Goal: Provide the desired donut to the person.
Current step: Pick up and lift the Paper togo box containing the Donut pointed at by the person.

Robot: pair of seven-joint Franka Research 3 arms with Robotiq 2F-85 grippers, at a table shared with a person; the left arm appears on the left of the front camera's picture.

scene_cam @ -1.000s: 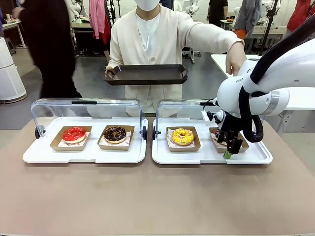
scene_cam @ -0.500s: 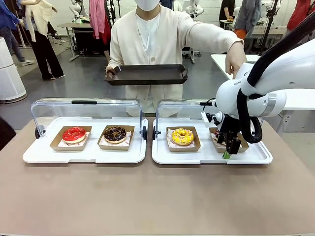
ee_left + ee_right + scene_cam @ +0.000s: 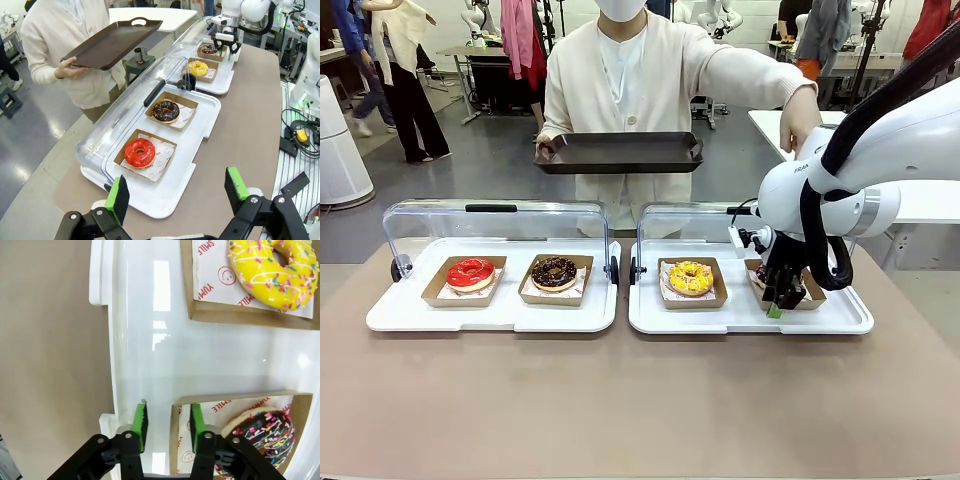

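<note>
1. R gripper (image 3: 777, 297): down on R display tray (image 3: 840, 320), at the box on its R end. Fingers narrow, closing on near wall of sprinkle box (image 3: 240, 396). One pad (image 3: 140, 424) sits outside over the white tray, the other inside over the paper liner.
2. Sprinkle donut (image 3: 260, 432): choc icing, coloured sprinkles. Sits in sprinkle box on R display tray, just beside the inner pad.
3. Yellow donut (image 3: 691, 277): in its own brown box, same tray, on the L side.
4. L display tray (image 3: 380, 318): holds red donut (image 3: 470, 272) and plain choc donut (image 3: 554, 272), one brown box each, side by side.
5. Clear lids (image 3: 495, 222): one per display tray, both tipped up at the far side.
6. Person (image 3: 620, 70): stands at far side of table (image 3: 620, 400), cream cardigan. One hand holds dark serving tray (image 3: 620, 152) level in front of torso. Other hand (image 3: 798, 118) is out to the side, behind the R arm.
7. L gripper (image 3: 176, 192): fingers wide, nothing between them. Hovers over near table edge by the end of L display tray, red donut closest.
</note>
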